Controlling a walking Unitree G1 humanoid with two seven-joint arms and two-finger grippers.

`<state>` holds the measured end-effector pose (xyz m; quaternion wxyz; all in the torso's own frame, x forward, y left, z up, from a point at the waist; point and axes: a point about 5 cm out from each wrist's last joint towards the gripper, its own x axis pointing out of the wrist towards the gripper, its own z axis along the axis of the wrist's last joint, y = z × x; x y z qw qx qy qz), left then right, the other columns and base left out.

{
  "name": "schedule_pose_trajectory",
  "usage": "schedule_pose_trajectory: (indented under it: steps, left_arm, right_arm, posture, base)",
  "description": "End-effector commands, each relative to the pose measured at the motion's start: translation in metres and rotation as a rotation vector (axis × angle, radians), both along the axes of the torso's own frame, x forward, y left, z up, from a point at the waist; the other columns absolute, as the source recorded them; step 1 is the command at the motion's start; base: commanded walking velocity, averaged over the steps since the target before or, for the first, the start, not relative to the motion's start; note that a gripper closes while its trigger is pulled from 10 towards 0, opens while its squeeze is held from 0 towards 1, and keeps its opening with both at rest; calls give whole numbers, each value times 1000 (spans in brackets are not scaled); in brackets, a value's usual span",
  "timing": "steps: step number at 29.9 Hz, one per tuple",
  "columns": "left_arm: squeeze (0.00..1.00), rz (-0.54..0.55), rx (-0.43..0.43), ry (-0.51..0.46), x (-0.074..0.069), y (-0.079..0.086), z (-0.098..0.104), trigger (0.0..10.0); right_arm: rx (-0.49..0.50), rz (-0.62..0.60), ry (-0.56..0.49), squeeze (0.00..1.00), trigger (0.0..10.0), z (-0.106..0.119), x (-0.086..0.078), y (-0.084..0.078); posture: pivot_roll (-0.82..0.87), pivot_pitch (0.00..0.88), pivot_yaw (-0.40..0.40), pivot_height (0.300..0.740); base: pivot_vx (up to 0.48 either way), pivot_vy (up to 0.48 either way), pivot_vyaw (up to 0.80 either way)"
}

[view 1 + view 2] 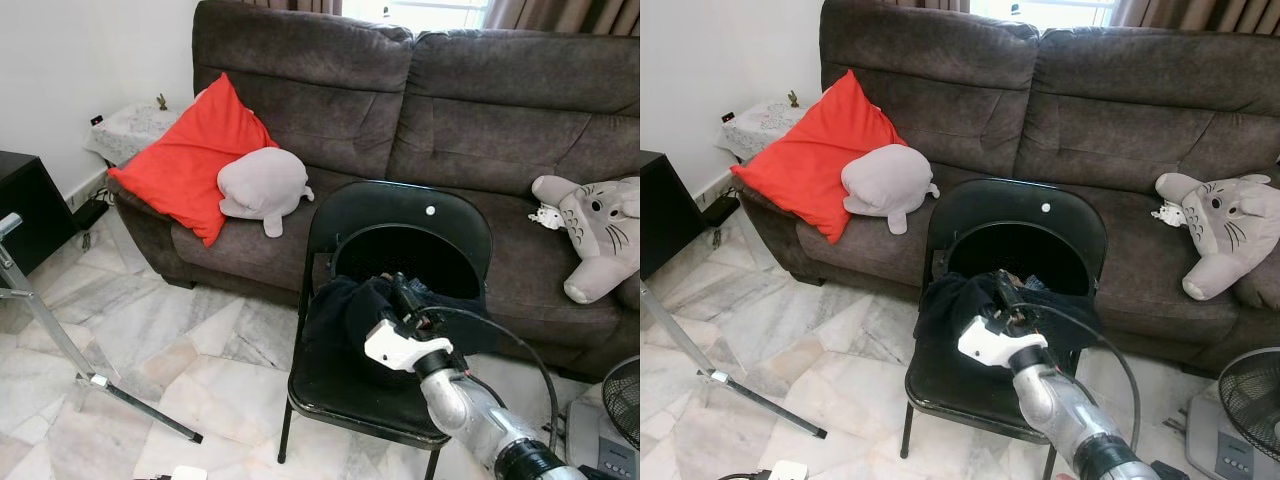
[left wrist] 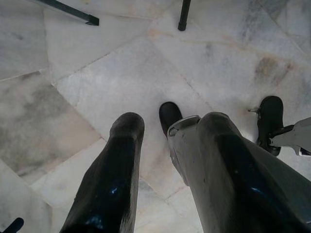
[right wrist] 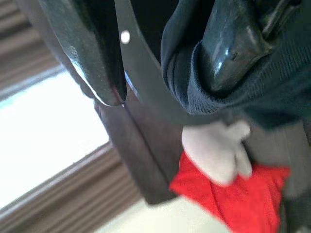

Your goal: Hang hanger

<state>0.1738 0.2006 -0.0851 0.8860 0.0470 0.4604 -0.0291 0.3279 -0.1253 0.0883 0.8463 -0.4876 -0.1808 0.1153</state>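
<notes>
- While no hanger itself can be made out, a dark garment (image 1: 345, 305) lies heaped on the seat of a black folding chair (image 1: 400, 225) in front of the sofa (image 1: 400, 110).
- The right gripper (image 1: 405, 295) reaches into that heap; only one of its fingers (image 3: 233, 48) presses into the dark knit, though whether the two clasp anything I cannot tell.
- The left gripper (image 2: 155, 160) hangs over the marble floor (image 2: 121, 82), fingers narrowly parted, holding nothing.
- On the sofa rest a red cushion (image 1: 195, 160), a grey plush (image 1: 262, 185) touching it, and a grey cat-like plush (image 1: 595, 225) at the far right.
</notes>
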Motion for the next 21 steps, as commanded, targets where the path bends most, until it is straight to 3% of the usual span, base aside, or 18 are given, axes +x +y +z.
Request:
schedule_pose_trajectory:
  steps: [1,7,16,21]
  left_arm:
    - [0,1,9,20,-3,1,-2,10000]
    - [0,-3,6,22,-3,0,-2,10000]
    - [0,-6,2,24,-3,0,-2,10000]
    - [0,-6,2,24,-3,0,-2,10000]
  right_arm:
    - [5,63,-43,0,10000,8,-1,8]
    - [-47,138,-60,0,10000,6,-13,7]
    - [-58,23,-31,0,10000,0,-14,-9]
    - [-34,8,61,0,10000,-13,-21,-11]
  posture:
    - [50,37,20,740]
    - [41,41,20,740]
    - [36,40,18,740]
    - [36,40,18,740]
  base:
    - [0,0,0]
    - [0,0,0]
    - [0,0,0]
    - [0,0,0]
